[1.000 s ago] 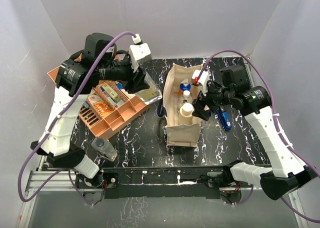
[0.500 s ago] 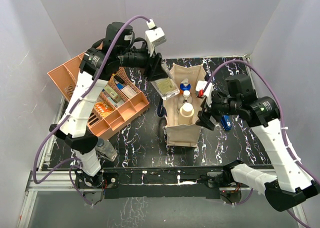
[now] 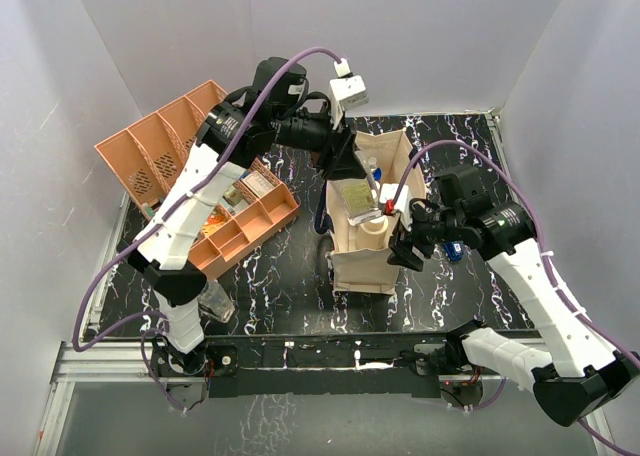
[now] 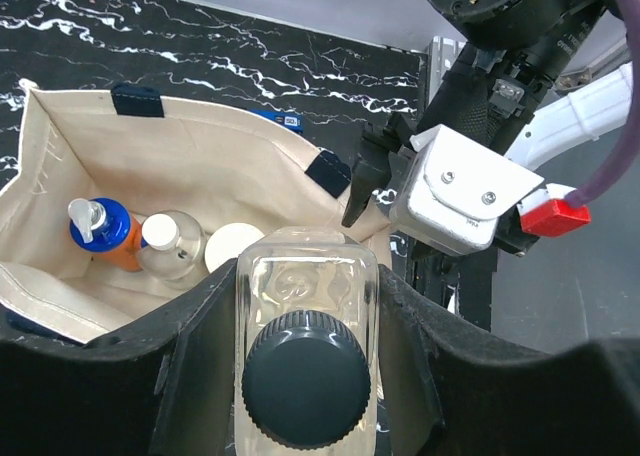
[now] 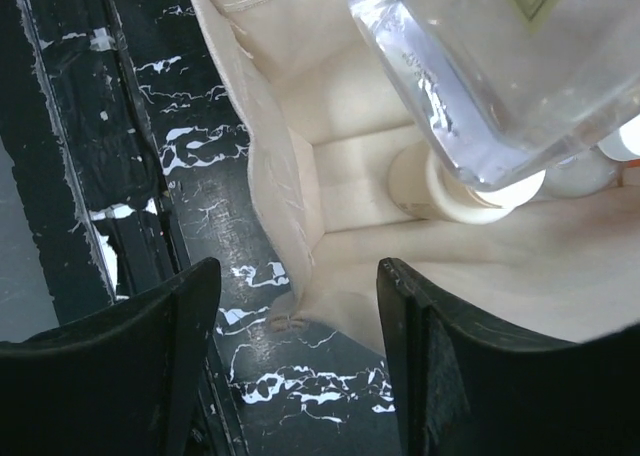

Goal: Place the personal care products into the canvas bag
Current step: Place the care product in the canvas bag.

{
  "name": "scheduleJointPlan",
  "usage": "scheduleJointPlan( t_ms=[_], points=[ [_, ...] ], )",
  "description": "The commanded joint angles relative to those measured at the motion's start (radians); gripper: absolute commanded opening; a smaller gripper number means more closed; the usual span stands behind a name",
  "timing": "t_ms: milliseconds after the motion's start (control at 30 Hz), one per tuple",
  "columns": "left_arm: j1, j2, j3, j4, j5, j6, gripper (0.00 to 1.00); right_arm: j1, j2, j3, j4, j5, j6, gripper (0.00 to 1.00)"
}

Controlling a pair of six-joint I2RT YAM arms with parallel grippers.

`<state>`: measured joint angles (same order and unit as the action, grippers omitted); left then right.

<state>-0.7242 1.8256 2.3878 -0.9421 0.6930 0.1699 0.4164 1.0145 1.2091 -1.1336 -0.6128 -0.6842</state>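
Note:
My left gripper (image 3: 350, 176) is shut on a clear bottle with a dark cap (image 3: 362, 202) and holds it over the open mouth of the canvas bag (image 3: 362, 261). In the left wrist view the bottle (image 4: 305, 306) fills the space between the fingers. Below it in the bag (image 4: 200, 161) stand an orange bottle with a blue pump (image 4: 105, 234), a clear white-capped bottle (image 4: 168, 251) and a cream cylinder (image 4: 235, 244). My right gripper (image 3: 402, 242) is open at the bag's right side. In the right wrist view its jaws (image 5: 300, 366) straddle the bag's wall (image 5: 280, 206) near a corner.
An orange compartment tray (image 3: 245, 226) with small packets lies left of the bag, and a second orange tray (image 3: 160, 146) leans behind it. Another clear bottle (image 3: 212, 298) lies by the left arm's base. A slim blue object (image 3: 453, 248) lies right of the bag.
My left arm has swung right from above the orange tray, carrying the clear bottle to above the bag's mouth. My right gripper has shifted slightly along the bag's right side.

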Motion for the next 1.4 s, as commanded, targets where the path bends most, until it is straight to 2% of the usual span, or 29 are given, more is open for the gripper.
scheduleJointPlan(
  t_ms=[0, 100, 267, 467, 733, 1367],
  points=[
    [-0.003, -0.047, -0.028, 0.127, 0.080, -0.032, 0.00, 0.019, -0.019, -0.021, 0.096, -0.013, -0.019, 0.62],
    [-0.005, -0.049, -0.067, 0.133, 0.100, -0.024, 0.00, 0.034, -0.013, -0.028, 0.106, -0.010, -0.020, 0.51],
    [-0.008, -0.078, -0.168, 0.170, 0.116, -0.003, 0.00, 0.048, -0.016, -0.027, 0.097, 0.001, -0.027, 0.26],
    [-0.021, -0.103, -0.258, 0.211, 0.133, -0.005, 0.00, 0.049, -0.038, -0.028, 0.078, 0.013, -0.024, 0.08],
    [-0.051, -0.108, -0.326, 0.233, 0.127, 0.022, 0.00, 0.049, -0.063, -0.029, 0.078, 0.021, -0.009, 0.08],
    [-0.110, -0.013, -0.372, 0.232, 0.019, 0.102, 0.00, 0.051, -0.109, -0.076, 0.113, 0.004, -0.018, 0.08]
  ],
)
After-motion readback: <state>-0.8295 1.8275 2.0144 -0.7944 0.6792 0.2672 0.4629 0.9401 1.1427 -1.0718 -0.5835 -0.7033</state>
